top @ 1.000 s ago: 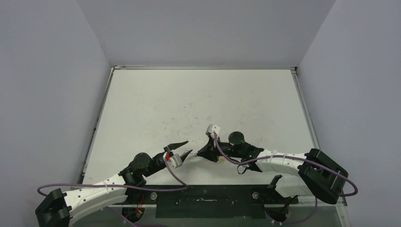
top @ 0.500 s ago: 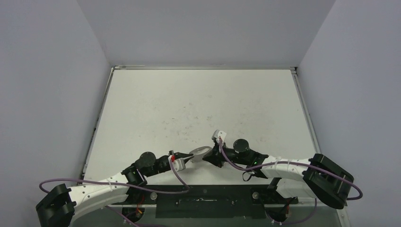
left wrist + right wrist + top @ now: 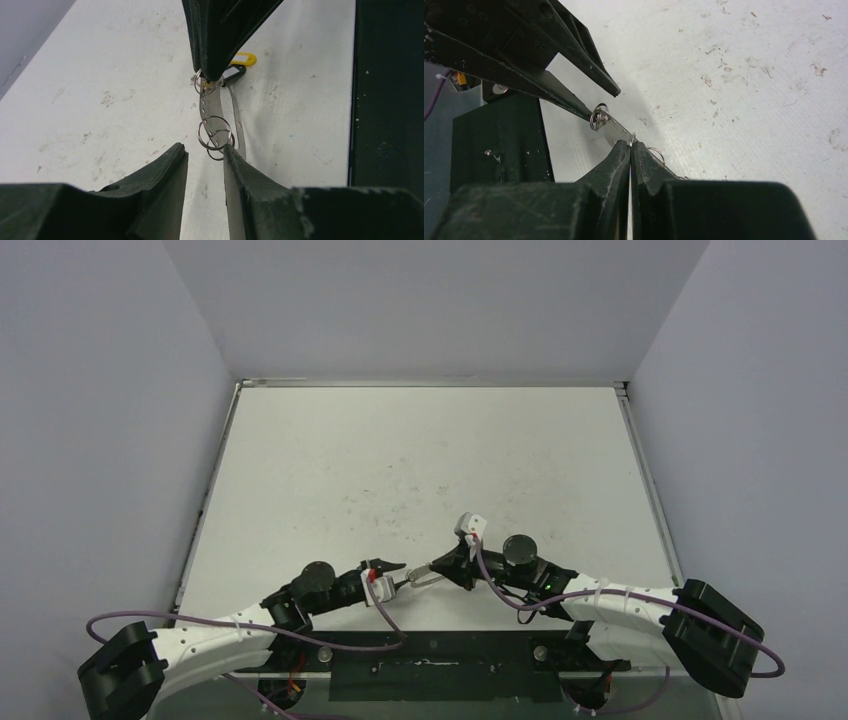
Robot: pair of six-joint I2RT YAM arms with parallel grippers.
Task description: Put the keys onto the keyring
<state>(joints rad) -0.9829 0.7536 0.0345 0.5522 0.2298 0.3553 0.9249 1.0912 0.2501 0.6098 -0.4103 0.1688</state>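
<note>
My right gripper (image 3: 441, 568) is shut on one end of the keyring (image 3: 422, 574), a flat silver strip held well above the table. In the left wrist view the right fingers (image 3: 216, 45) come down from the top and pinch the keyring (image 3: 204, 105); its small rings (image 3: 214, 133) hang at the free end. My left gripper (image 3: 205, 151) is open, its right fingertip beside those rings. The yellow tag (image 3: 243, 59) and the black key head (image 3: 234, 73) show just behind the right fingers. In the right wrist view my right gripper (image 3: 630, 145) clamps the keyring (image 3: 613, 128), and the left fingers (image 3: 574, 47) spread around its far end.
The white table (image 3: 420, 460) has grey walls on three sides. A black base plate (image 3: 430, 665) runs along the near edge, close under both grippers; it also shows in the left wrist view (image 3: 385, 100). Purple cables (image 3: 500, 585) trail from the wrists.
My right gripper has lifted the keyring off the table and holds it out to the left. My left gripper has moved down to its free end and narrowed its opening.
</note>
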